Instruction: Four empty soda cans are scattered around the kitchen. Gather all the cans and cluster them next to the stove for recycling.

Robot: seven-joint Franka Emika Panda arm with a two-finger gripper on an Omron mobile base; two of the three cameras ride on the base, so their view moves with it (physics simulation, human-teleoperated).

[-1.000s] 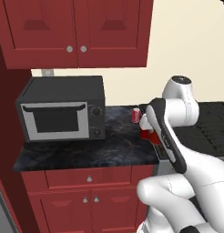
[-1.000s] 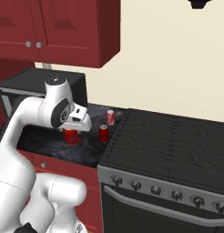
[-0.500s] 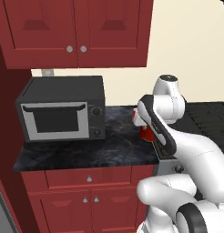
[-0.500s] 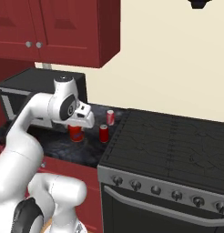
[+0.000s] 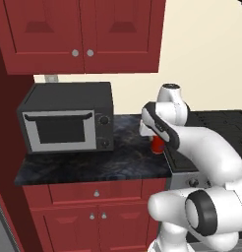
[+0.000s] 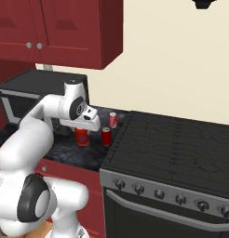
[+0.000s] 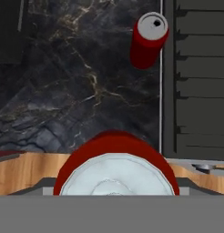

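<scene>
My gripper is shut on a red soda can, held upright low over the black counter just left of the stove. The left base view has the same can under the hand. In the hand view its silver top and red rim sit close at the bottom. A second red can stands on the counter beside the stove's edge, and appears again further off. A third can stands behind it near the wall.
A black microwave sits on the counter to the left of the arm. Dark red cabinets hang above it. The stove's grated cooktop borders the counter on the right. A marbled counter strip lies between microwave and cans.
The gripper has carried the held can a little to the right, toward the stove and the standing cans, while the arm's elbow swung round. The other cans have stayed put.
</scene>
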